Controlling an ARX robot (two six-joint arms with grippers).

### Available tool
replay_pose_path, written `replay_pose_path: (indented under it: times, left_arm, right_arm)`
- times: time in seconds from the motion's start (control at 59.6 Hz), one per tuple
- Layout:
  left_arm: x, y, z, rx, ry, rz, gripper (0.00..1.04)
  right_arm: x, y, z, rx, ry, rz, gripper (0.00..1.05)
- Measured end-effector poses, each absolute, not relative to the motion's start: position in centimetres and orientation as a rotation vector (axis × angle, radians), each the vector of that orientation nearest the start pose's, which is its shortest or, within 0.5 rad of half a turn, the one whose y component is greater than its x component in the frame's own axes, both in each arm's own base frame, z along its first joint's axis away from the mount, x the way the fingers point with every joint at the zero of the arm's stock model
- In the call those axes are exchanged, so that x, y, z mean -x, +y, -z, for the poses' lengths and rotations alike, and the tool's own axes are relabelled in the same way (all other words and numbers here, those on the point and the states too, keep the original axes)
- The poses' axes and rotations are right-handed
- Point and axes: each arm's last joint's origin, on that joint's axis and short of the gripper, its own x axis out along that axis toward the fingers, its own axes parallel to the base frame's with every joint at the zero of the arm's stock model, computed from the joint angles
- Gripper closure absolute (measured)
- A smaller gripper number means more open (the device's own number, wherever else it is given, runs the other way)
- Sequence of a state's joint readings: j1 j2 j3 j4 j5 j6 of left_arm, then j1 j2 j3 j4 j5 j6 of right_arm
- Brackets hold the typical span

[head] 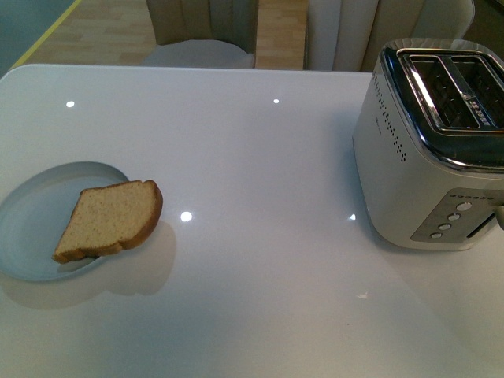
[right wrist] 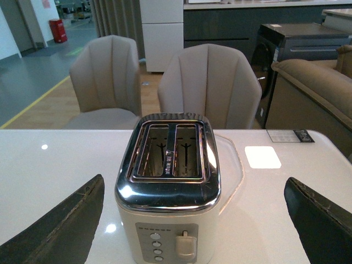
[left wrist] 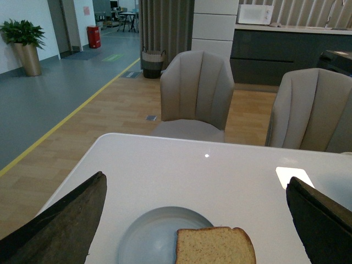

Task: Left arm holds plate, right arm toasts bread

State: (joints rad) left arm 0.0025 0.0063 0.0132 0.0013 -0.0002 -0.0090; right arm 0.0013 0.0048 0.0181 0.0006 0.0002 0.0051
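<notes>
Bread (head: pixel 110 220) lies on the plate (head: pixel 31 228), a single brown slice with a darker crust. Its rounded top sticks out over the plate's rim on the side toward the toaster (head: pixel 429 142). The plate sits on the white table (head: pixel 260 299) at my left, and the toaster stands well apart from it at my right.

My left gripper (left wrist: pixel 196 179) is spread wide and grips nothing. Its two dark fingers (left wrist: pixel 66 225) stand far apart, clear of the plate and slice, touching neither. From that wrist I see the plate's pale bare surface and the slice's flat cut face. Beyond the table's far edge are two beige chairs (left wrist: pixel 195 91).

My right gripper (right wrist: pixel 193 181) is also spread wide and holds nothing. Its fingers (right wrist: pixel 60 225) are clear of the toaster. The toaster is cream with a shiny metal top and two slots (right wrist: pixel 170 149) facing up. Its front panel carries a column of small round buttons (right wrist: pixel 156 247) with a lever (right wrist: pixel 186 245) just beside them. I cannot tell from these views how high either gripper is above the table.
</notes>
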Motion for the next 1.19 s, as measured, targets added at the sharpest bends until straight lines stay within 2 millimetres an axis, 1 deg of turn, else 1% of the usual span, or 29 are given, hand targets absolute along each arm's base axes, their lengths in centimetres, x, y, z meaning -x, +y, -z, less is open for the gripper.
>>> replay_pose_path:
  times: [0.588,0.604,0.621,0.655,0.671,0.722,0.789,0.873,0.99,1.074,1.158,1.192]
  left_arm:
    - [-9.7,0.0,-16.7,0.019,0.003,0.008,0.07]
    - [-9.8,0.0,-16.7,0.025,0.031,0.019,0.07]
    - [-9.7,0.0,-16.7,0.067,0.105,0.059,0.07]
    - [-9.8,-0.1,-16.9,0.166,0.312,0.111,0.07]
    - [-9.8,-0.1,-16.9,0.185,0.366,0.119,0.07]
    - [-9.9,-0.3,-16.8,0.347,0.624,0.122,0.07]
    - [-9.8,-0.3,-16.3,0.422,0.745,0.098,0.07]
    - [-10.1,-0.1,-16.4,0.475,0.762,0.083,0.07]
    - [-11.6,0.5,-17.1,0.485,0.727,0.065,0.07]
    - [-13.3,1.2,-17.1,0.48,0.721,0.039,0.07]
    - [-15.5,2.1,-17.0,0.464,0.712,0.013,0.07]
    - [-16.7,2.6,-16.8,0.459,0.706,0.005,0.07]
  right_arm:
    - [-9.7,0.0,-16.9,-0.005,-0.014,-0.001,0.09]
    - [-9.7,0.0,-16.9,-0.005,-0.014,-0.001,0.09]
    - [-9.7,0.0,-16.9,-0.005,-0.014,-0.001,0.09]
    - [-9.7,0.0,-16.9,-0.005,-0.014,0.0,0.09]
    - [-9.7,0.0,-16.9,-0.005,-0.014,-0.001,0.09]
    - [-9.7,0.0,-16.9,-0.005,-0.014,-0.002,0.09]
    - [-9.7,0.0,-16.9,-0.005,-0.014,-0.002,0.09]
    - [-9.7,0.0,-16.9,-0.005,-0.014,-0.001,0.09]
    - [-9.7,0.0,-16.9,-0.005,-0.014,-0.001,0.09]
    - [-9.7,0.0,-16.9,-0.005,-0.014,-0.001,0.09]
    - [-9.7,0.0,-16.9,-0.005,-0.014,-0.001,0.09]
    - [-9.7,0.0,-16.9,-0.005,-0.014,-0.001,0.09]
